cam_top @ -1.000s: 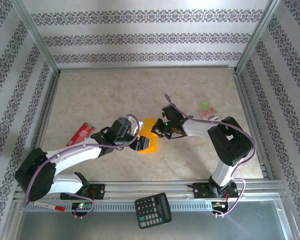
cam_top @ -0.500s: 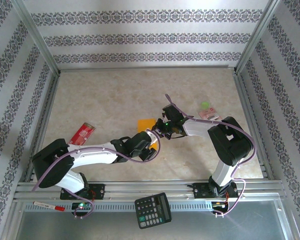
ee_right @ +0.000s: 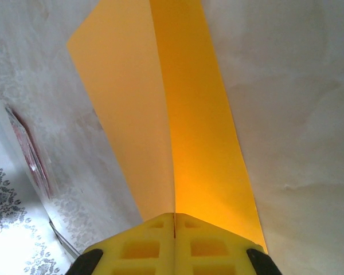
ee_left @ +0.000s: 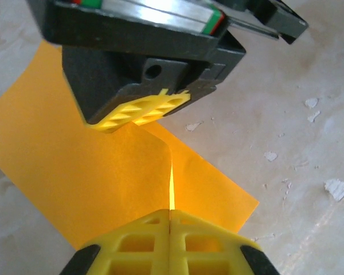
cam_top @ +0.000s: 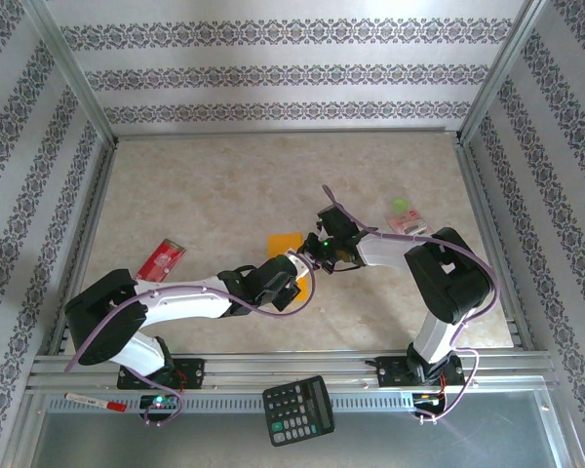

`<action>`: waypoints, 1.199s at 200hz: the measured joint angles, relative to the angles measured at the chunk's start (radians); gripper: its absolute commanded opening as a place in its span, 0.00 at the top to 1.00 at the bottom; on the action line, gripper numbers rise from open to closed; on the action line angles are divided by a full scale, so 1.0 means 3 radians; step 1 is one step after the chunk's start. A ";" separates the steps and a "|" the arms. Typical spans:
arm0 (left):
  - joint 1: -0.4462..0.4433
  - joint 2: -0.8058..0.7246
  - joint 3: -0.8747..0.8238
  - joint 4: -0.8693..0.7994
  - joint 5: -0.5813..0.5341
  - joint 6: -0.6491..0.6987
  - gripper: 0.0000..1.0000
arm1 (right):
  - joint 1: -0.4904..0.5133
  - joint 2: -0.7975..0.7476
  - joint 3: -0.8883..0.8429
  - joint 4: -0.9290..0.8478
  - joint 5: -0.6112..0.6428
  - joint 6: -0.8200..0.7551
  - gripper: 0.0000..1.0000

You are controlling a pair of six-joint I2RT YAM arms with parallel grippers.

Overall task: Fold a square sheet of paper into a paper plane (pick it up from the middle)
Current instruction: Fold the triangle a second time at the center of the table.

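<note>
Bright even light, faint shadows — top view sharp; right wrist view overexposed at lower left.

The pale marbled tabletop (cam_top: 224, 185) carries a few loose items. A red packet (cam_top: 162, 257) lies flat near its left edge. On the right side a small pink packet (cam_top: 408, 224) rests with a little green round thing (cam_top: 400, 205) at its far edge. Up close, the surface shows scattered white chips (ee_left: 337, 188). At the near edge runs a metal rail (cam_top: 273, 366); in front of it a black calculator (cam_top: 299, 409) sits slightly askew, and a red-and-white pen (cam_top: 96, 402) lies far to the left. Walls papered in patterned stripes (cam_top: 273, 73) enclose the space.
</note>
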 measured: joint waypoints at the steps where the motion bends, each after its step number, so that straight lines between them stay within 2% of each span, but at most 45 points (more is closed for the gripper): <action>1: 0.0000 0.0000 0.0000 0.0000 0.0001 0.0000 1.00 | 0.0000 0.0000 0.0000 0.0000 0.0000 0.0000 0.98; 18: 0.0004 -0.0001 0.0000 0.0000 0.0042 -0.0011 1.00 | -0.0005 0.0000 0.0000 0.0000 0.0000 -0.0004 0.90; 35: 0.0032 -0.0003 -0.0003 0.0003 0.0164 -0.0041 1.00 | -0.0043 -0.0003 -0.0009 0.0001 -0.0011 -0.0025 0.75; 55: 0.0104 -0.0027 -0.0028 0.0020 0.0383 -0.0084 1.00 | -0.0112 -0.0086 -0.0060 -0.0034 -0.0010 -0.0111 0.68; 93: 0.0298 -0.0097 -0.0141 0.0158 0.0935 -0.0181 1.00 | -0.0243 -0.0496 -0.0123 -0.0140 0.0003 -0.0376 0.68; 112: 0.0360 -0.0098 -0.0198 0.0224 0.1191 -0.0225 1.00 | -0.0231 -0.0533 -0.0072 -0.0134 -0.0014 -0.0482 0.71; 171: 0.0432 -0.0098 -0.0249 0.0315 0.1542 -0.0354 1.00 | -0.0099 0.0067 0.0351 -0.0083 -0.0097 -0.0649 0.77; 240: 0.0684 0.0005 -0.0249 0.0397 0.1825 -0.0523 1.00 | -0.0195 0.0511 0.0389 -0.0086 -0.0231 -0.0965 0.80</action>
